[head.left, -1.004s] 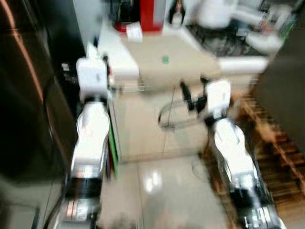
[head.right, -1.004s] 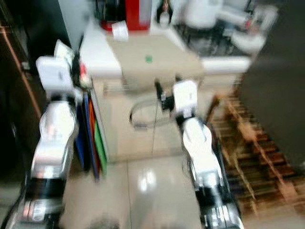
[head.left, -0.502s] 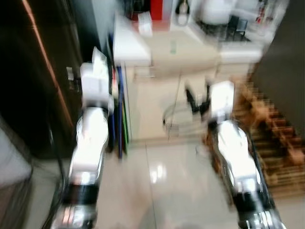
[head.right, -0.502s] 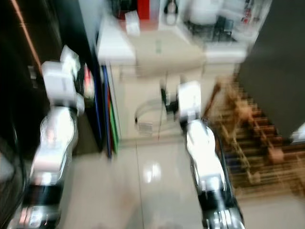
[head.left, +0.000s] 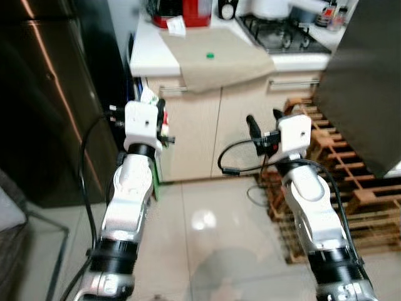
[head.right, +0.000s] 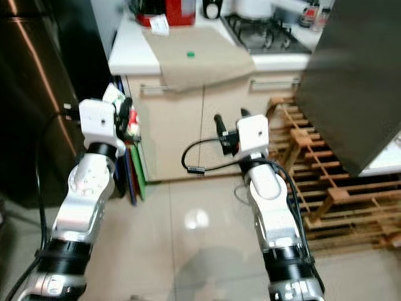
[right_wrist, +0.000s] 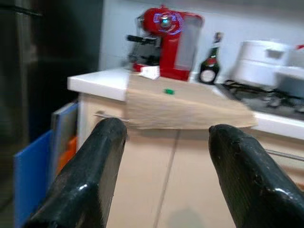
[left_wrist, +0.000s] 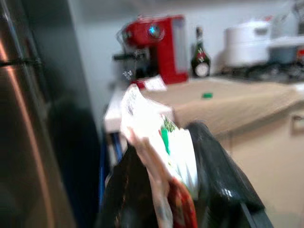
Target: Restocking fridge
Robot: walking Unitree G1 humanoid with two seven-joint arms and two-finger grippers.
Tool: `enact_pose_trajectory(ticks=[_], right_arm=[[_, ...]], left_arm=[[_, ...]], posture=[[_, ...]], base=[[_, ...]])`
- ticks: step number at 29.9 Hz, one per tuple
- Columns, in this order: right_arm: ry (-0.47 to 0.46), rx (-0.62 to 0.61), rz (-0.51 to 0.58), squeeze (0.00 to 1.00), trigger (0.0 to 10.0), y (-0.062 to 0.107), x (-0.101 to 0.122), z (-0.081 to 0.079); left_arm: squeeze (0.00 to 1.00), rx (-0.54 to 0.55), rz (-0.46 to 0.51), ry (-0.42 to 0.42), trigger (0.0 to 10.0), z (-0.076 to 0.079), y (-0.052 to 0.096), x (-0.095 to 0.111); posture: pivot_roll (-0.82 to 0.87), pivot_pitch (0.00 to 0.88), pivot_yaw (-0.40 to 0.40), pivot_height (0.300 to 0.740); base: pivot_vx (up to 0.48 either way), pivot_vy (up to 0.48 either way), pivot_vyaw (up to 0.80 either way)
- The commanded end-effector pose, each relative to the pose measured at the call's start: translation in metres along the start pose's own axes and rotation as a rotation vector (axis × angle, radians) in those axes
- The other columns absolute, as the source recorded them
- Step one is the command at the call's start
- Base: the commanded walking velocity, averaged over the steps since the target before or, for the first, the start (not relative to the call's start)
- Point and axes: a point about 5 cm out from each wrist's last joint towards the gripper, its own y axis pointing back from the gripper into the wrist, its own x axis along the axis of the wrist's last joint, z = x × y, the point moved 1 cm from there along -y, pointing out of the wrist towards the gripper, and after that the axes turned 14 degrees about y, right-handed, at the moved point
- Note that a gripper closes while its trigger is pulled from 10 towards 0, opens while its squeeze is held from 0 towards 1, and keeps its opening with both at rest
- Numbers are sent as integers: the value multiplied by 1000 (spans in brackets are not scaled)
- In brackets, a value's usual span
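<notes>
Crinkly plastic packet [left_wrist: 164, 142] in left tool [left_wrist: 175, 190]

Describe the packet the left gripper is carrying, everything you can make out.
The packet is a soft, crinkled pouch, mostly white with green print and a red patch low down; any lettering is too blurred to read. It stands roughly upright, pinched between the two black fingers of the left gripper, its top edge sticking up above them. From the head camera it shows as a small white, green and red shape at the gripper, held in the air beside the dark fridge, in front of the counter cabinets. Nothing else touches it.
</notes>
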Motion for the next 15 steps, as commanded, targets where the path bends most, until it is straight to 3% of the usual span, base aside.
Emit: enact_pose_trajectory(ticks=[1, 15], right_arm=[[17, -7, -14, 0, 10000, 0, -2, 7], [28, -30, -44, 0, 10000, 7, -9, 18]], left_arm=[[0, -40, 28, 18, 10000, 10, -1, 5], [0, -50, 30, 30, 10000, 10, -3, 6]], posture=[[-80, 0, 33, 740], [-84, 0, 41, 740]], base=[[0, -480, 0], [0, -474, 0]])
